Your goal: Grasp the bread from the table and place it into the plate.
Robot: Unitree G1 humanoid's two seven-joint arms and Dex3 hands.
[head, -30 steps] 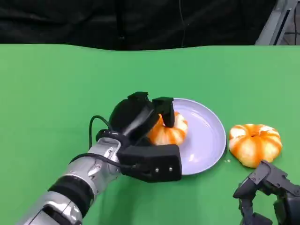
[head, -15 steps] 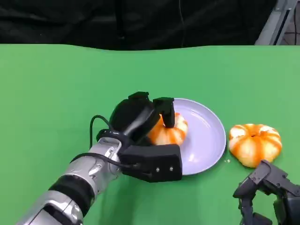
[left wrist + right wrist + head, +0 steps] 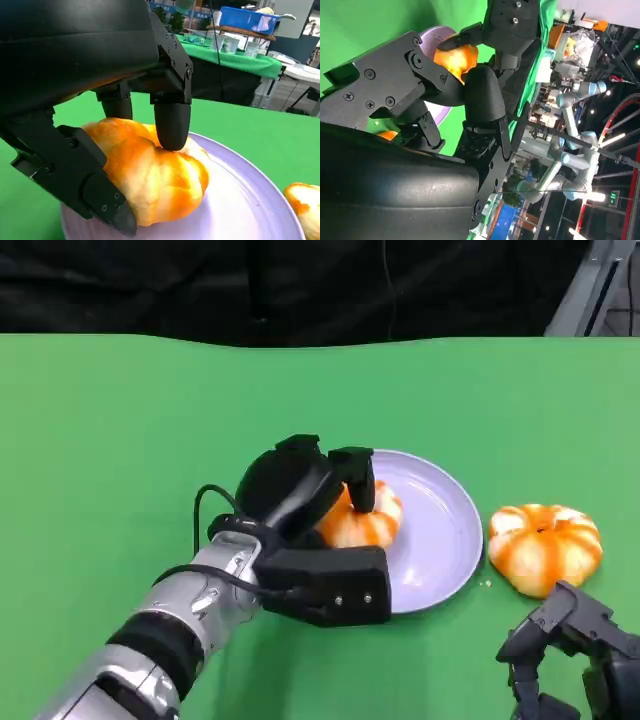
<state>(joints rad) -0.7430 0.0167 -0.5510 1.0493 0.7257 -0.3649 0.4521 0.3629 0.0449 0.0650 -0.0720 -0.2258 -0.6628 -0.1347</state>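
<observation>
Little has moved since earlier: left hand (image 3: 318,530) still grips the bread (image 3: 362,519), now resting on the plate's (image 3: 445,540) left edge. Release is next. Right hand (image 3: 570,650) idle, curled, empty.

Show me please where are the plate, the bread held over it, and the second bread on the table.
plate (image 3: 450,530), head view, bare inner surface right of the held bread.
held bread (image 3: 155,180), left wrist view, its glazed side.
second bread (image 3: 543,547), head view, its top centre.
</observation>
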